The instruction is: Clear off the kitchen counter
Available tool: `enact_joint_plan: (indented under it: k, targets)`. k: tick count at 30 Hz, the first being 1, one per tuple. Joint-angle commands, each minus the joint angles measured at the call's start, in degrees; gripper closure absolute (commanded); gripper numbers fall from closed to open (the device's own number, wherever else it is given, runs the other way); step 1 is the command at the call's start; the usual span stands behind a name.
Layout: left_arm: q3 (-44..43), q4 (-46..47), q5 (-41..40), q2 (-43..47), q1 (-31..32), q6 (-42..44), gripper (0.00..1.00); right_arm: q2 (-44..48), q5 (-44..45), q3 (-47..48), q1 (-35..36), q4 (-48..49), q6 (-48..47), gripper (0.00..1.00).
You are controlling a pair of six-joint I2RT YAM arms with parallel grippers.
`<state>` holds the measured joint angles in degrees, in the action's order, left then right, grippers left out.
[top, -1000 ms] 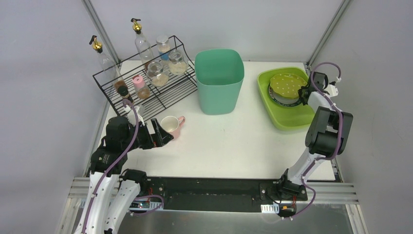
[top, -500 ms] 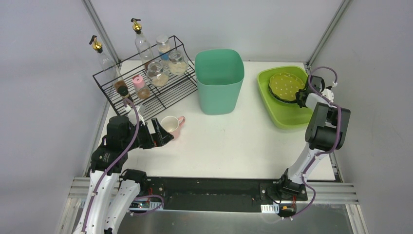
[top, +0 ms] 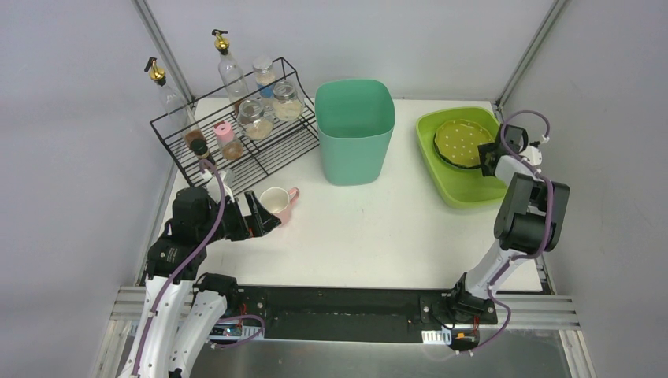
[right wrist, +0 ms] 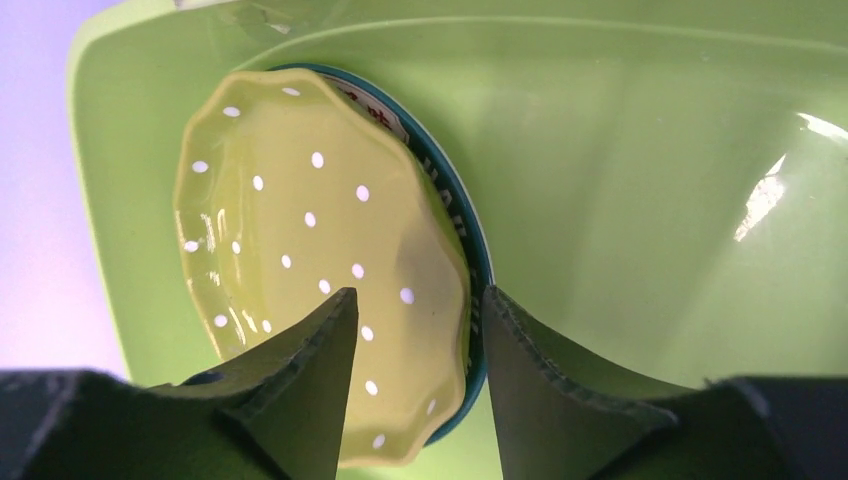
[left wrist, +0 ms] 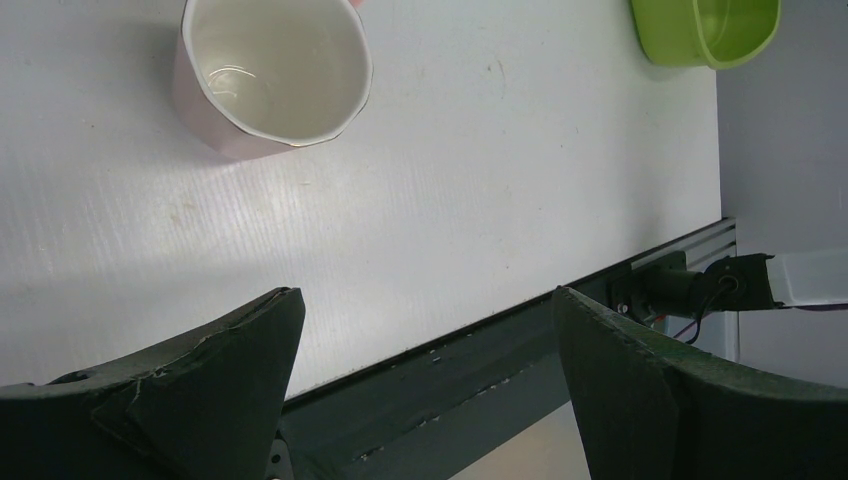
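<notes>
– One hand had changed. Which was it?
– The right hand (right wrist: 417,292). A second earlier it was clamped on the yellow dotted plate (right wrist: 300,260), holding it tilted above the lime tray (right wrist: 650,200). By this moment its fingers had parted about halfway and straddled the plate's rim, low in the wrist view. It gripped nothing, though I could not tell whether a finger brushed the rim.
– And the plate?
– It lay on a blue-rimmed plate (right wrist: 472,240) inside the tray, at the upper right of the overhead view. I judged that item delivered.
– The left hand?
– The left hand (left wrist: 425,295) stood wide apart and empty, unmoved. The pink cup (left wrist: 270,70) sat just beyond its fingertips, upper left of its wrist view, untouched.
– So where was the tabletop?
– The tabletop (top: 378,228) filled the middle of the overhead view. The cup was the loose thing left on it, near the black wire rack (top: 272,153) and the green bin (top: 354,150). It was probably next.
</notes>
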<state>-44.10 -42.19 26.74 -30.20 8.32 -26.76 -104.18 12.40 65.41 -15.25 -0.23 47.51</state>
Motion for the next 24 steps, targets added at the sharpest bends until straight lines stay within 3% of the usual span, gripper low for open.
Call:
enact_joint_plan:
  k: [1, 11, 16, 20, 24]
  targets:
    - [0.4, 2.2, 0.7, 0.8, 0.3, 0.4, 0.00, 8.2, 0.6, -0.6, -0.3, -2.9, -2.1, 0.48]
    - [0.4, 2.2, 0.8, 2.6, 0.3, 0.5, 0.00, 24.6, 0.5, -1.3, 0.0, -15.1, -7.3, 0.42]
    - [0.4, 2.2, 0.6, 3.2, 0.3, 0.4, 0.00, 35.0, -7.4, -4.9, 1.0, -17.0, -8.2, 0.41]
    - [0.6, 2.2, -0.1, 3.2, 0.4, 0.2, 0.00, 39.5, -9.6, -5.3, 5.6, -22.8, -13.0, 0.39]
    - [0.5, 2.2, -0.9, 2.9, 0.3, 0.0, 0.00, 45.7, -11.6, -10.5, 12.3, -22.3, -13.5, 0.38]
